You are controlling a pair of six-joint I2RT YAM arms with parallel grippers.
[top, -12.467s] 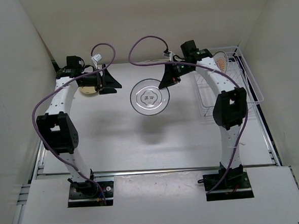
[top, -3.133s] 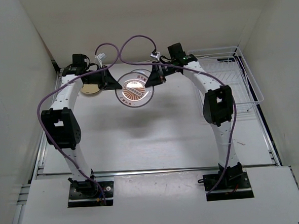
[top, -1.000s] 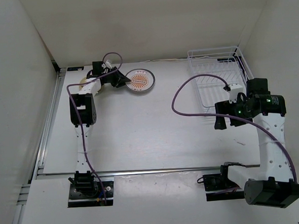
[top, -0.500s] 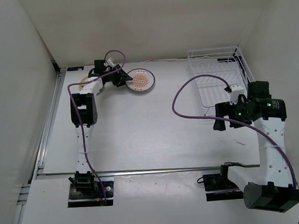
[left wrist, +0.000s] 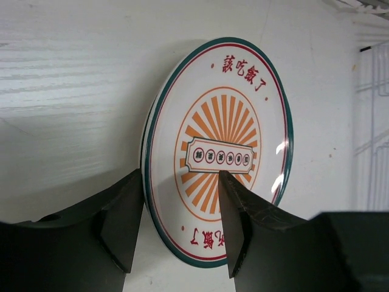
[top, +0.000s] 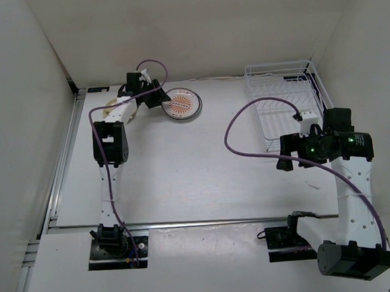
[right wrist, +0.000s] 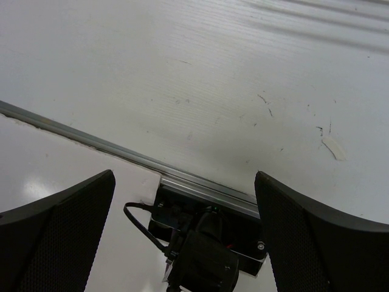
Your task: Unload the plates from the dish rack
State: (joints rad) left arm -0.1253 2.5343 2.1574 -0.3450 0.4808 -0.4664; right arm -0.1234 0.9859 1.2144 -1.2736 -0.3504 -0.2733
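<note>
The plate with the orange sunburst (top: pixel 182 105) lies flat at the back of the table, left of the middle. A second pale rim (left wrist: pixel 144 137) shows under its left edge, and I cannot tell its pattern. My left gripper (top: pixel 164 100) (left wrist: pixel 179 173) is open with that plate's near rim between its black fingers (left wrist: pixel 121 225); there is a gap on each side. A cream-tan plate (top: pixel 112 97) peeks out behind the left arm. The white wire dish rack (top: pixel 277 65) stands at the back right with no plate visible in it. My right gripper (top: pixel 282 160) (right wrist: pixel 183 174) hangs wide open and holds nothing.
The rack's wires (left wrist: pixel 371 91) show at the right edge of the left wrist view. Below the right gripper are the table's metal front rail (right wrist: pixel 200 182) and the arm's own base (right wrist: pixel 200 267). Purple cables (top: pixel 246 120) loop from both arms. White walls close in the back and sides.
The left jaws have partly closed around the sunburst plate's rim, and the left wrist has come down. The plate has moved from the rack to the table. The right arm has shifted far.
</note>
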